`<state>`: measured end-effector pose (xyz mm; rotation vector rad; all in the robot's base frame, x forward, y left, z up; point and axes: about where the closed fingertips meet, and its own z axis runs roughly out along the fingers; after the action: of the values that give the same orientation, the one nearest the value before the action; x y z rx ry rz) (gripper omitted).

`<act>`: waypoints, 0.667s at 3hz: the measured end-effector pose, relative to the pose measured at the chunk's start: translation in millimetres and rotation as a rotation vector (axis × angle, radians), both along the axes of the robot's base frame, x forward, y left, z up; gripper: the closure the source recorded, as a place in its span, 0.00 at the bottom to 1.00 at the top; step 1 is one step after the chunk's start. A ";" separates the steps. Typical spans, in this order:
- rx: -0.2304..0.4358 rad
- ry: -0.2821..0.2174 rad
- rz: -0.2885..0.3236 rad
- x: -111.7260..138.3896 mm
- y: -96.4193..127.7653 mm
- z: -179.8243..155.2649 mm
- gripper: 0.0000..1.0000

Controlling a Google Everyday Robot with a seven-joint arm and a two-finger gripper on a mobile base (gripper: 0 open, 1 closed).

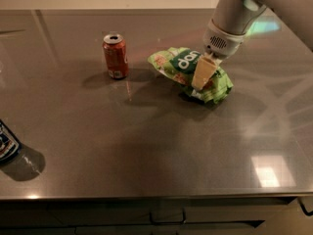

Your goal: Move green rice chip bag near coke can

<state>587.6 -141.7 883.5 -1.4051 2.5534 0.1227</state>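
Observation:
The green rice chip bag (182, 62) is a crinkled light-green pouch with a dark green band and white lettering, at the middle right of the grey counter (146, 146). My gripper (201, 81) comes down from the upper right and is shut on the bag; one beige finger (202, 71) shows across its front, the other is hidden behind the bag. The coke can (115, 56), red-orange with a silver top, stands upright to the left of the bag, with a small gap between them.
A dark can with a blue-white label (6, 143) stands at the left edge of the counter, near the front. The counter's front edge (146, 198) runs along the bottom, with drawers below it.

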 end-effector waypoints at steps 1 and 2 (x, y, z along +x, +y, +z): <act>0.024 0.009 0.049 17.4 20.1 -8.7 1.00; 0.028 0.012 0.103 28.0 42.5 -12.8 1.00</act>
<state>615.6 -99.2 870.8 -1.5297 2.4787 0.1829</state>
